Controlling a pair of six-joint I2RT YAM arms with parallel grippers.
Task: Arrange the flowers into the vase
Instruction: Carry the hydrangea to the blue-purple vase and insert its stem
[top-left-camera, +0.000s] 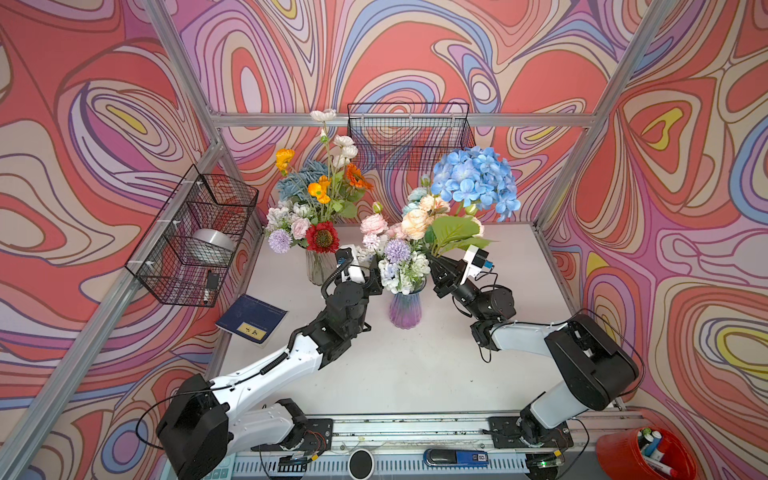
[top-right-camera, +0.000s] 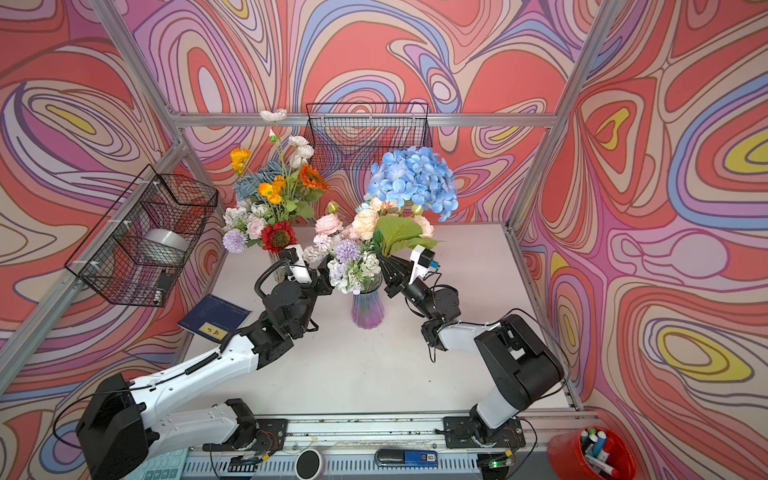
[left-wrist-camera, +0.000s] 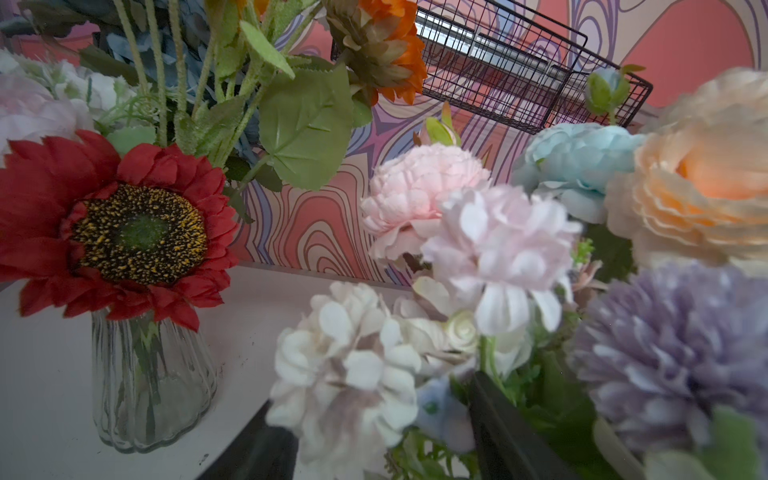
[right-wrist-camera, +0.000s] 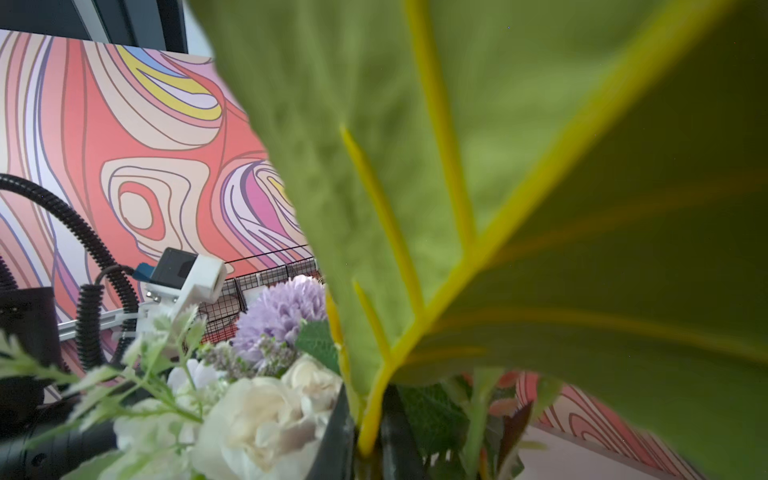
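- Hydrangea (top-left-camera: 476, 178), stalk between the black right fingers (right-wrist-camera: 399, 432): sky-blue head; green leaf (right-wrist-camera: 519, 124) with yellow veins.
- Bunch (left-wrist-camera: 345, 365) between the black left fingers (left-wrist-camera: 494, 419): white, pale pink, lilac, peach, pale blue.
- Tinted vase (top-left-camera: 405, 309), between the two sets of fingers: ribbed, teal fading to purple.
- Daisy (left-wrist-camera: 124, 228) beyond the left fingers: red, dark centre speckled yellow.
- Clear vase (left-wrist-camera: 149, 386) under it: ribbed.
- Walls (top-left-camera: 415, 54): coral, lilac, blue and yellow swirls.

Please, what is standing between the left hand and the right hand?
The purple vase with its mixed bouquet stands between the left hand and the right hand; both top views show it.
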